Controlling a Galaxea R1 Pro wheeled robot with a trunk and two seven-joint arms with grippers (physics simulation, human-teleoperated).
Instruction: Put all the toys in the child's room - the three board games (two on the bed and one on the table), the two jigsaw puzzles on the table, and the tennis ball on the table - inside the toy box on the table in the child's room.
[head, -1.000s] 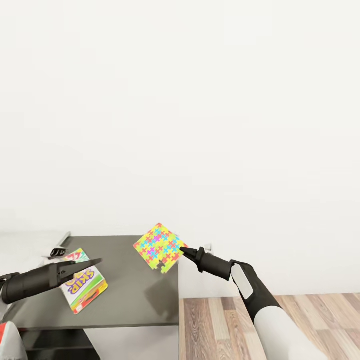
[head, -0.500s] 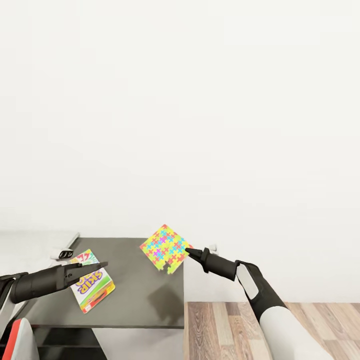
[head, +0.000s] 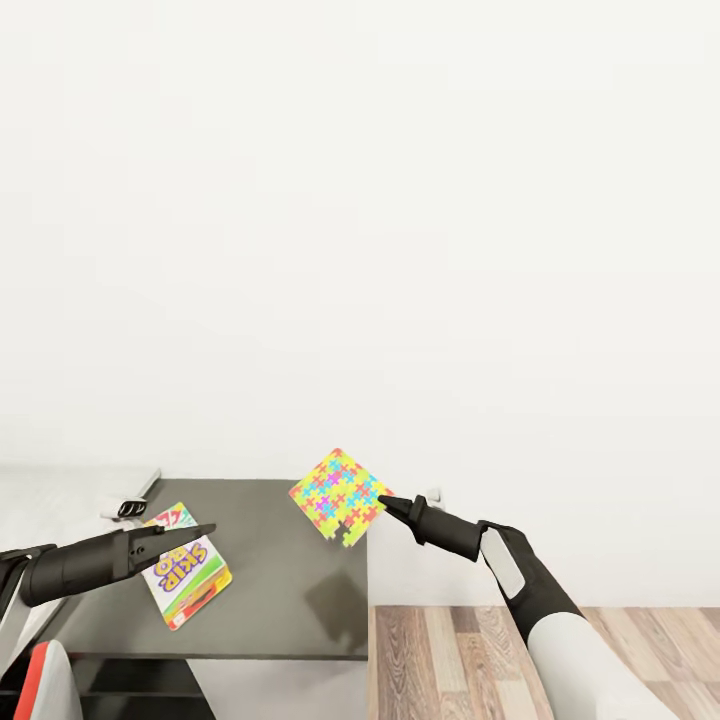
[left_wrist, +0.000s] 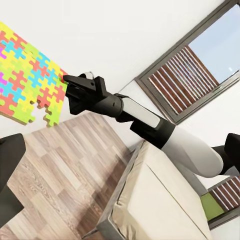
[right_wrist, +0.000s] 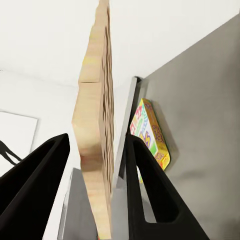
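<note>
A jigsaw puzzle (head: 338, 495), a thin mat of yellow, pink, green and blue pieces, hangs tilted above the right end of the dark grey table section (head: 280, 600). My right gripper (head: 384, 501) is shut on its right edge. In the right wrist view the jigsaw puzzle (right_wrist: 97, 160) stands edge-on between the two black fingers (right_wrist: 150, 190). A board game lettered "SKIP BO" (head: 188, 575) lies flat on the table, just beyond my left gripper (head: 208, 529), which hovers open and holds nothing. The left wrist view catches the puzzle (left_wrist: 27, 82) and the right gripper (left_wrist: 65, 92).
The light grey table top (head: 60, 490) lies at the left with a small white object (head: 128, 507) on it. Wood-plank floor (head: 450, 650) runs to the right of the table. A white wall rises behind. The bed (left_wrist: 165, 200) and a grey-framed window (left_wrist: 200, 65) appear past the right arm.
The whole view has shifted a little. The right gripper, still shut on the puzzle, has drifted slightly toward the table's right edge. The left arm keeps its place by the SKIP BO box.
</note>
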